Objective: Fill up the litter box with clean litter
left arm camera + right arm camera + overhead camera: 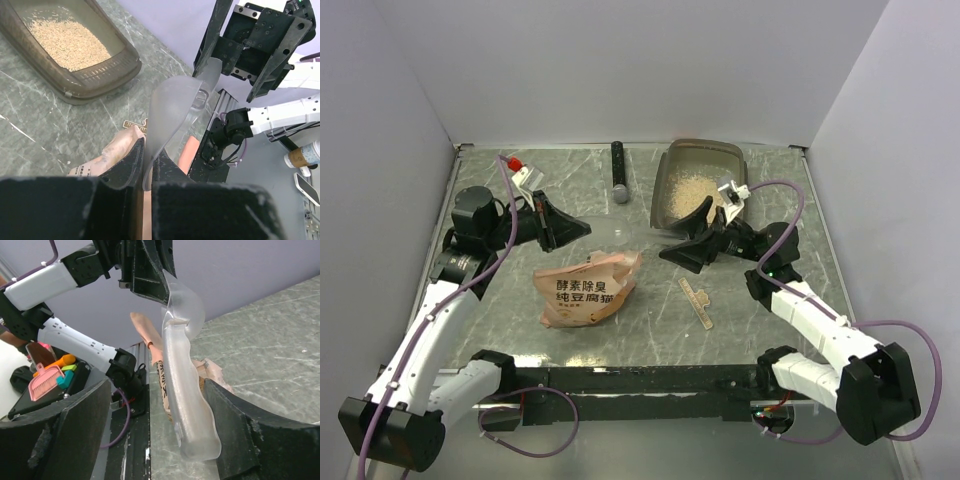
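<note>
Left gripper [147, 172] is pinching a clear plastic scoop [172, 115]; right gripper [685, 247], jaws spread, is straddling it and should clamp squarely before release. Smoky rectangular plastic litter box [663, 190] holding beige granular litter [692, 187] is sitting at one o'clock.

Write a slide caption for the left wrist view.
Left pincer grips a clear plastic scoop near the orange-pink pouch; clean litter lies in the litter box.

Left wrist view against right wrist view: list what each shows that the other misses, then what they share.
Left wrist only: the litter box holding clean litter. Right wrist only: a pink dustpan beyond the table edge. Both: the clear scoop gripped in the left claw, and the orange-pink pouch.
</note>
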`<act>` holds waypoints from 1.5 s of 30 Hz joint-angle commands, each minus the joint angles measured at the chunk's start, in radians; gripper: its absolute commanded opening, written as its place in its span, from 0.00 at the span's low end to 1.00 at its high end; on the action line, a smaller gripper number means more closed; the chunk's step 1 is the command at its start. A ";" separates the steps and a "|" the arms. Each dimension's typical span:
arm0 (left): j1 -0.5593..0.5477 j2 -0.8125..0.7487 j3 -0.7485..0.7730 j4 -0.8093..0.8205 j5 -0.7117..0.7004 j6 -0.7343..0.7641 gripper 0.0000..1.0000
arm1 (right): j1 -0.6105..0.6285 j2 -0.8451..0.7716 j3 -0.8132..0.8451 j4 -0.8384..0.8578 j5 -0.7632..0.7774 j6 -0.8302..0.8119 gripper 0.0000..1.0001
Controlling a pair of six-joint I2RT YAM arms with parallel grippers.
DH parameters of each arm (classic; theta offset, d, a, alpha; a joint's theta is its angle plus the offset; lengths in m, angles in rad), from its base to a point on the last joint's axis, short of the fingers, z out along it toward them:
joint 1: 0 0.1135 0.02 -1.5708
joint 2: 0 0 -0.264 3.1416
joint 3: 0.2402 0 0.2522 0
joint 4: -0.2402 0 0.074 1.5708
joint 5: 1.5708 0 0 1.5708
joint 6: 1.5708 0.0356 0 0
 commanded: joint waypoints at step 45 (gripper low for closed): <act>0.003 -0.006 -0.015 0.013 -0.055 -0.071 0.01 | 0.039 0.060 0.071 0.114 0.024 -0.031 0.19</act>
